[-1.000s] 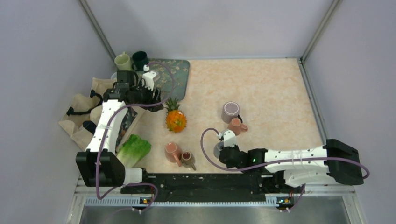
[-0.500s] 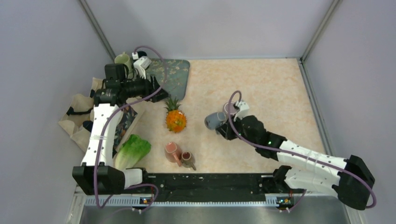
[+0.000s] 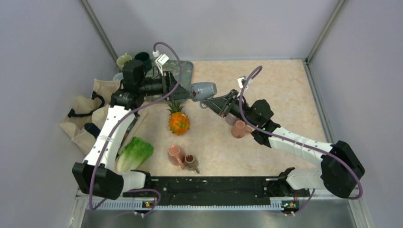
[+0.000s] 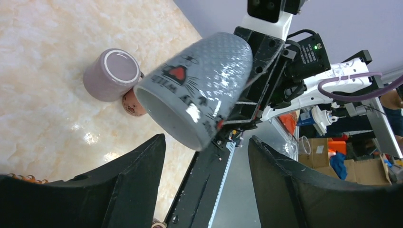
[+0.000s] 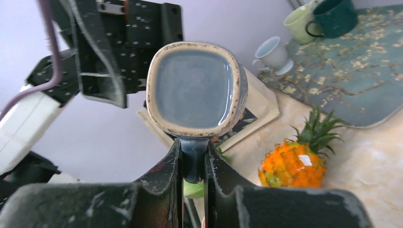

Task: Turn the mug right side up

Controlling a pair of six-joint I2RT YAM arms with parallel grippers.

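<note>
Top external view — item: grey mug [image 3: 203,90], carried clear of the tabletop [image 3: 275,85]. It lies on its side in the air beyond the pineapple [image 3: 178,121], between the two tools.

Right tool [image 3: 211,100]: closed tight on the mug's handle [image 5: 193,148], jaws pinching it from both sides. The right wrist view looks straight onto the mug's base. The arm is stretched far forward and across to its left, wrist raised.

Left tool [image 3: 181,90]: jaws spread wide, nothing held. The mug's mouth faces it, just ahead of the fingers and apart from them in the left wrist view. The arm reaches forward and up, wrist roughly level, pointing right toward the mug.

Step in hand, as judged: a hand-over for re-gripping.

Handling notes — the left jaws should straddle the mug wall squarely, one inside the mouth and one outside. They should close firmly before the handle is released. The glaze looks slick, so a deep bite is wiser than a rim-edge pinch. The mug can then be turned mouth-up and lowered onto bare tabletop, well apart from the lilac mug [image 4: 114,73].
</note>
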